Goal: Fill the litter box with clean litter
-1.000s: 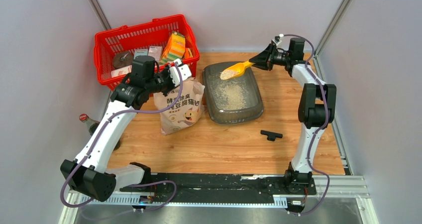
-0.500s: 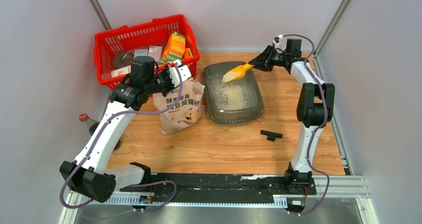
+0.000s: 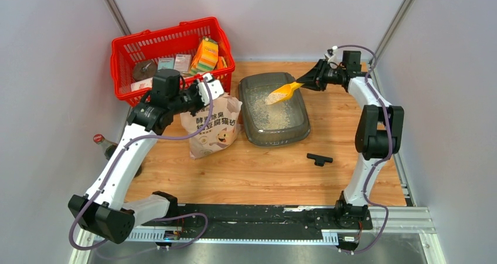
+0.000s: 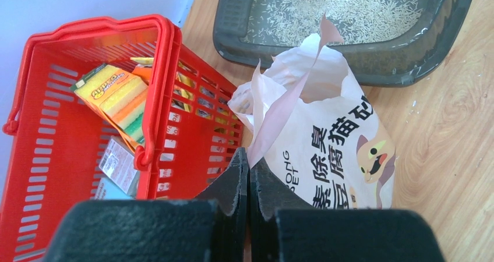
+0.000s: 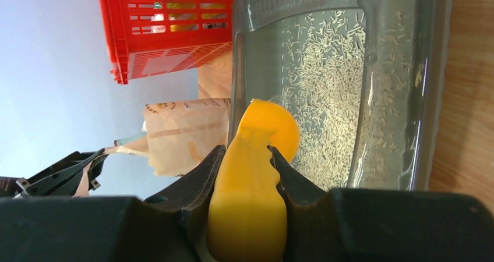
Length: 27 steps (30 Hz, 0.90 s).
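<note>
the right claw [image 3: 306, 83] is clamping the handle of the yellow scoop [image 3: 281, 91], with one finger pressing on each side of it in the wrist view. it is holding the scoop tipped over the far half of the grey litter tray [image 3: 300, 123]. the pale litter [image 3: 267, 115] is lying in a thin scatter across the tray floor, with bare plastic showing through, so i am judging the filling as far from done.

the left claw [image 4: 249, 164] is closed tight, pinching the torn paper flap at the mouth of the litter bag [image 4: 343, 151]. the bag is standing just beside the tray, with the red basket [image 4: 157, 87] on its other side.

what i am worrying about:
- the scoop handle is smooth, rounded plastic, so it could be twisting in that grip as the wrist rolls and throwing grains sideways.
- the scoop is working midway between the tray's side walls, but a quick tip could still be sending litter over the rim onto the wood. a few stray grains [image 4: 413, 103] are lying there already.
- the left claw is holding only a thin, ripped flap. any pull could be tearing it further, letting the mouth fold shut or the bag topple.
- more trips look necessary, and each one is crossing the gap between bag and tray, where a full scoop could be dribbling.
</note>
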Each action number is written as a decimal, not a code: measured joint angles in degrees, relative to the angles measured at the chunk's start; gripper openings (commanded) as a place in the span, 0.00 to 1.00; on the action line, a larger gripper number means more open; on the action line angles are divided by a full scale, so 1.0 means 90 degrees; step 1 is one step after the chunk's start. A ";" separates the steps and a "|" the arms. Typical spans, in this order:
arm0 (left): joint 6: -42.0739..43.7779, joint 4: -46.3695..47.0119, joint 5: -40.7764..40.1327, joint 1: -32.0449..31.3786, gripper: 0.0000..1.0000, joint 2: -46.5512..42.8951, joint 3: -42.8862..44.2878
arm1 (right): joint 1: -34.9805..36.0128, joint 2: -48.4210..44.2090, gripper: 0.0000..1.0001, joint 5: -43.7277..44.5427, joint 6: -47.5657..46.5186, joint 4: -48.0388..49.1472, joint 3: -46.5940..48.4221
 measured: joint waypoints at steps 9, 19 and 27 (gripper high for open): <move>-0.0056 0.0211 0.0119 0.0000 0.00 -0.0240 -0.0272 | -0.0476 -0.1112 0.00 0.0005 -0.0546 -0.0546 -0.0449; -0.0119 0.0452 0.0163 0.0000 0.00 -0.0384 -0.0495 | -0.0877 -0.1960 0.00 0.0243 -0.1246 -0.1248 -0.0950; -0.0136 0.0486 0.0168 0.0000 0.00 -0.0384 -0.0505 | -0.0969 -0.2081 0.00 0.0646 -0.1773 -0.1681 -0.0930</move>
